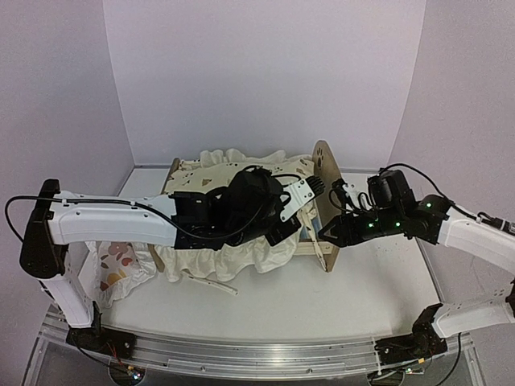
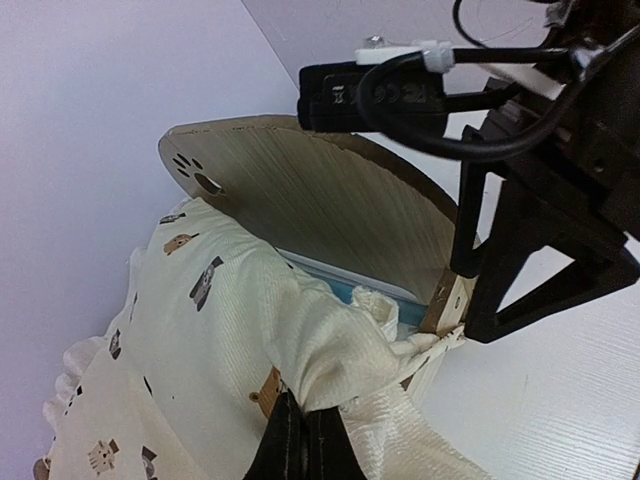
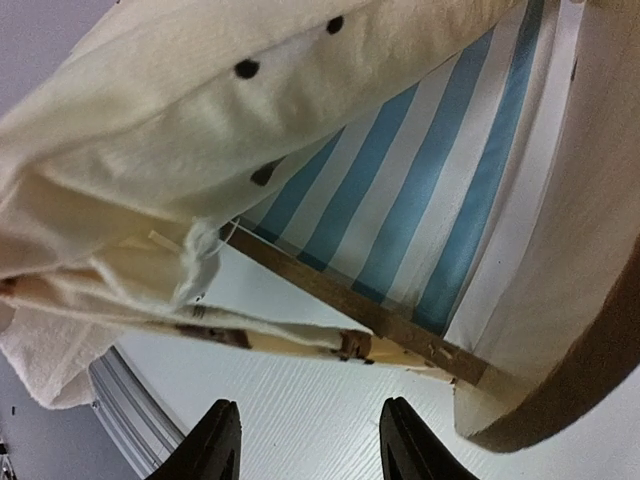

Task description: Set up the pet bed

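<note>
The pet bed (image 1: 324, 165), a light-wood frame with a paw-cut headboard at the right, stands mid-table. The cream animal-print cushion (image 1: 241, 249) drapes over it and hides most of the base. My left gripper (image 1: 288, 227) is over the bed's right end. In the left wrist view it (image 2: 300, 440) is shut on a bunched corner of the cushion (image 2: 220, 330) beside the headboard (image 2: 330, 200). My right gripper (image 1: 326, 233) is at the bed's front right corner. In the right wrist view it (image 3: 310, 445) is open and empty, below the striped base (image 3: 420, 180) and a cushion tie (image 3: 280, 340).
A small white pillow with orange-brown prints (image 1: 117, 269) lies at the left, by the left arm's base. A loose cushion tie (image 1: 209, 283) trails on the table in front of the bed. White walls enclose the table at the back and sides.
</note>
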### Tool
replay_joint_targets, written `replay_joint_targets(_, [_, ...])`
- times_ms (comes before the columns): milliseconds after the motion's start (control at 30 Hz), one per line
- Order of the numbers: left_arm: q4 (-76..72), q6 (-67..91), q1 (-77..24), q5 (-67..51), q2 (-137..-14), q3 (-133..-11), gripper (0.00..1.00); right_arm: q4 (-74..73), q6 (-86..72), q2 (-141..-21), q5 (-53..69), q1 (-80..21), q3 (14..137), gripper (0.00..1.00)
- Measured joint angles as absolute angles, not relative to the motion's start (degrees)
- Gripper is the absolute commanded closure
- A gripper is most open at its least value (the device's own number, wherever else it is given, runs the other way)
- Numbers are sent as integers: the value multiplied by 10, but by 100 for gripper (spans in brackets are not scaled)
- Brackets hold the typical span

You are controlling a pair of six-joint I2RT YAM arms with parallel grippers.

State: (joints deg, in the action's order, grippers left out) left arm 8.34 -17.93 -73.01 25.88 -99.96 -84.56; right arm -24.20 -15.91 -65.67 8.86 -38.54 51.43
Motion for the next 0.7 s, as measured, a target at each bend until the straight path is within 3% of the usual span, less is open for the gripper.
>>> replay_joint_targets(700, [70, -164, -722, 252, -963, -802, 100, -177, -122, -764, 143, -391, 566, 58])
